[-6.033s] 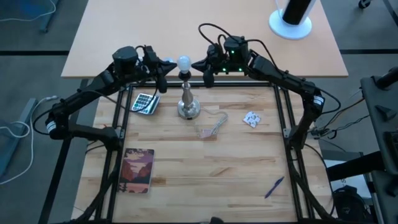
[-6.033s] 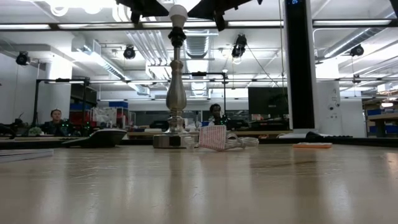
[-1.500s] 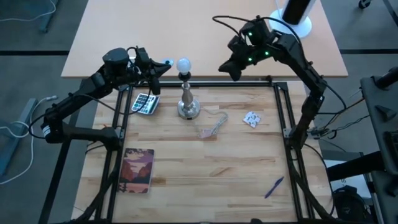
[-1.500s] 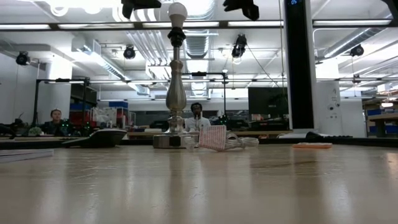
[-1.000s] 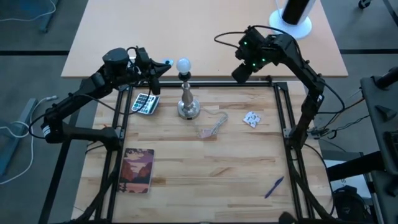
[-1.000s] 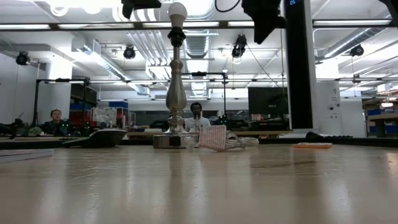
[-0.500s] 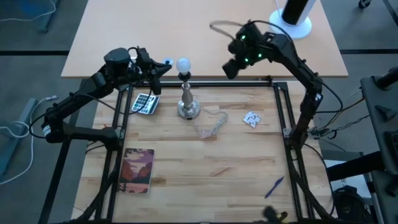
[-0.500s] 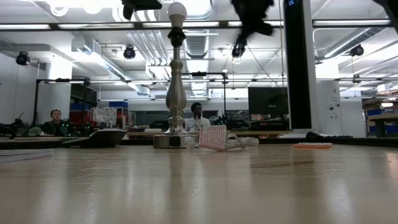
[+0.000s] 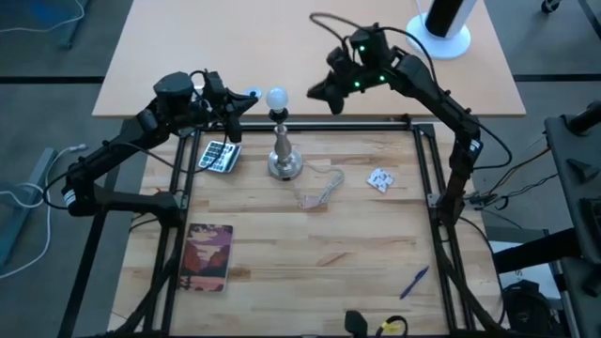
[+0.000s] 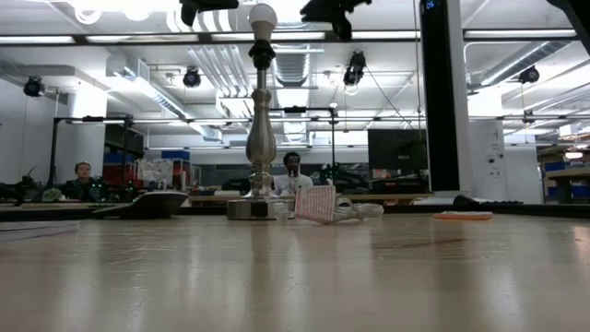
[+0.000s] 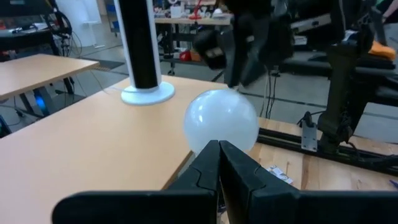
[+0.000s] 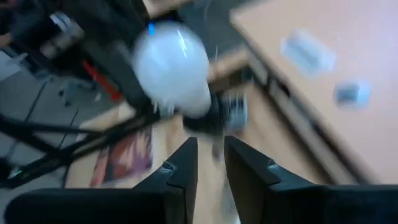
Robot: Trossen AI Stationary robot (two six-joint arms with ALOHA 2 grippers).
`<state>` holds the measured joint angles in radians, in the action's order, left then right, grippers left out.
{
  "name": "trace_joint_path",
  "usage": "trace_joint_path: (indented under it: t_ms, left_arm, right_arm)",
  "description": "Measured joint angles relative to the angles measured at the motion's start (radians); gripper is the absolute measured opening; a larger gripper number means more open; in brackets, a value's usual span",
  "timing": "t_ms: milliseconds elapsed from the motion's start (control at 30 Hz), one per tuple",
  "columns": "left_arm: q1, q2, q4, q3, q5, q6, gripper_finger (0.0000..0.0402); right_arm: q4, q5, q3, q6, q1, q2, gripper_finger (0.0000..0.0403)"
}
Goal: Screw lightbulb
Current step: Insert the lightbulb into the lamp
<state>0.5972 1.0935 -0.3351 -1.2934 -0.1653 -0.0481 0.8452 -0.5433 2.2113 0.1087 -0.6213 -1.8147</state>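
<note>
The white frosted lightbulb (image 9: 277,97) sits by its base in the black socket on top of the silver lamp stand (image 9: 284,158), which stands upright on the wooden table; both also show in the low view, the bulb (image 10: 263,16) above the stand (image 10: 260,138). My left gripper (image 9: 249,98) is shut and empty, level with the bulb on its left, a short gap away; its wrist view shows the bulb (image 11: 221,121) just beyond the shut fingertips (image 11: 219,147). My right gripper (image 9: 315,94) is open and empty to the bulb's right, pointing at the bulb (image 12: 171,65).
A calculator (image 9: 220,155) lies left of the stand. The lamp's cord and tag (image 9: 319,192) lie to its right, then a small white packet (image 9: 379,178). A booklet (image 9: 208,255) and a pen (image 9: 413,282) lie nearer. A black post on a white base (image 9: 439,28) stands on the far table.
My right gripper has swung toward the table's left, from well right of the lamp to close beside the bulb, and has turned its fingers toward the bulb. The bulb and the stand have not moved.
</note>
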Motion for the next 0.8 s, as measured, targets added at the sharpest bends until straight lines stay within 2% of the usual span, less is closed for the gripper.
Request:
trace_joint_path:
  t_ms: [233,467,700,800]
  left_arm:
    - [-0.001,-0.013,0.015,0.000,-0.065,0.005,0.0000]
    - [-0.001,0.013,0.025,0.000,-0.070,-0.029,0.0000]
    - [-0.001,0.023,0.056,0.000,-0.073,-0.029,0.0000]
    - [-0.001,0.024,0.054,0.000,-0.073,-0.054,0.0000]
  right_arm:
    - [-0.039,0.023,0.002,-0.049,0.011,0.007,0.0005]
    - [-0.109,0.019,-0.010,-0.059,0.046,-0.002,0.0002]
    - [-0.295,0.019,-0.043,-0.010,0.062,-0.008,0.0001]
    - [-0.296,0.044,-0.067,-0.004,0.060,-0.007,0.0000]
